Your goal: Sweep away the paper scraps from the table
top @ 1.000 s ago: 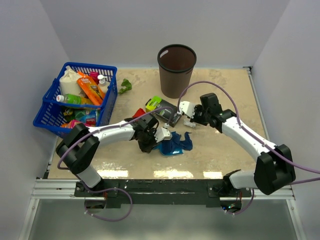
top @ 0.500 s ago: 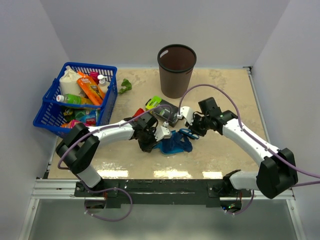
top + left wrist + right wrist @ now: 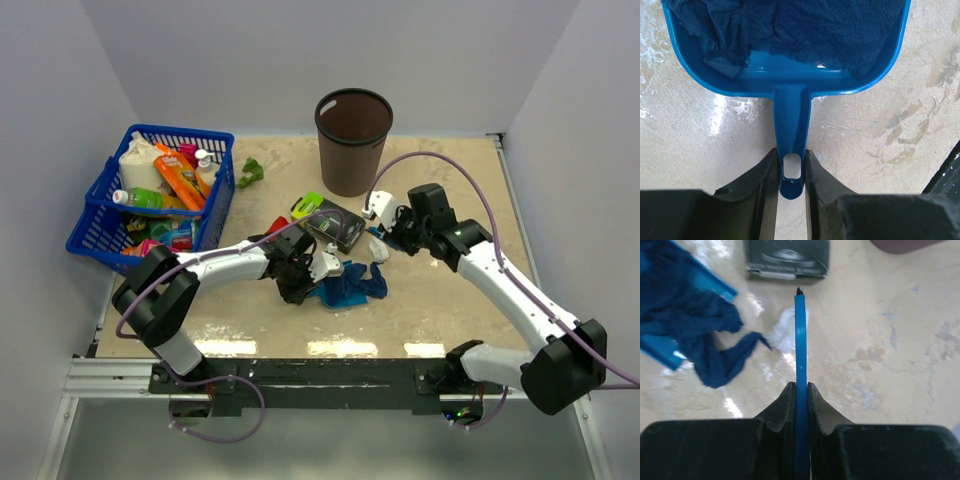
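- Dustpan handle point(image 3: 791, 120) sits clamped in left fingers point(image 3: 769, 167); keep the pan's lip flat on the surface point(image 3: 880, 125).
- With right fingers point(image 3: 788, 396) clamped on the brush point(image 3: 800, 340), drag the white scrap point(image 3: 787, 332) in low.

Keeping L arm point(image 3: 225, 262) stretched low twd centre, L gripper point(image 3: 791, 159) jaws clamping dustpan handle point(image 3: 791, 120). Holding R arm point(image 3: 500, 280) bent inward, R gripper point(image 3: 800, 390) jaws pinching thin blue brush point(image 3: 800, 340) edge-on.
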### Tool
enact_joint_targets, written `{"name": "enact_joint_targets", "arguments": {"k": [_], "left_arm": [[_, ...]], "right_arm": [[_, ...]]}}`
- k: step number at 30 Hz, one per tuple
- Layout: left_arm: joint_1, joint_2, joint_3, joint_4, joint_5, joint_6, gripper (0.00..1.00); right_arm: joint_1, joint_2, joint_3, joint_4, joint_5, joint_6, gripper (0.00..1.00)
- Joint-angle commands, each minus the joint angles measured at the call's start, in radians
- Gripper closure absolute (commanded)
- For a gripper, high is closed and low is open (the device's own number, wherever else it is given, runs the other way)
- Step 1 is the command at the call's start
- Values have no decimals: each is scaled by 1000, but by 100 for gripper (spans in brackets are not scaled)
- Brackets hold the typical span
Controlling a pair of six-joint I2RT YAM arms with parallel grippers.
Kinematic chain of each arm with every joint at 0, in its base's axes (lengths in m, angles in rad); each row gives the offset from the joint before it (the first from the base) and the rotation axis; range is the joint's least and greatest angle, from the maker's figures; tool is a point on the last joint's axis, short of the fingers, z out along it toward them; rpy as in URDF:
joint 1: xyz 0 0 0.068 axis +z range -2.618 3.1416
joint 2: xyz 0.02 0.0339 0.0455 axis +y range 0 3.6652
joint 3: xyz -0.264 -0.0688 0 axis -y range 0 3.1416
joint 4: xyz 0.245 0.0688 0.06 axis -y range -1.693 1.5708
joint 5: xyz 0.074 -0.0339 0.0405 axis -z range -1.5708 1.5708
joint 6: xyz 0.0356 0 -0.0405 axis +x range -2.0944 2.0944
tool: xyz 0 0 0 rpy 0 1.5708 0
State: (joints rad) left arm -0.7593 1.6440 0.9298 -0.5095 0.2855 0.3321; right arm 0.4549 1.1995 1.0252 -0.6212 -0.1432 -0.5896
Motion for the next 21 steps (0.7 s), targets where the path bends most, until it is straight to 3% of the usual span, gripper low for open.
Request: {"name": "enact_joint_targets", "arguments": {"k": [1,9,18,21], "left_arm": [[6,5,3,9,15,-2,100],[8,0,1,-14,-22,-4,100],[6,2,4,-14,-78,4,100],[5,14,14,-9,-92,4,100]], "right_arm": [[-7,43,-45,205,203,-143,100],[-5,159,-112,314,254,-223,100],[11,187,-74,95,68,11,100],[11,195,-51,20,-16,172,100]]}}
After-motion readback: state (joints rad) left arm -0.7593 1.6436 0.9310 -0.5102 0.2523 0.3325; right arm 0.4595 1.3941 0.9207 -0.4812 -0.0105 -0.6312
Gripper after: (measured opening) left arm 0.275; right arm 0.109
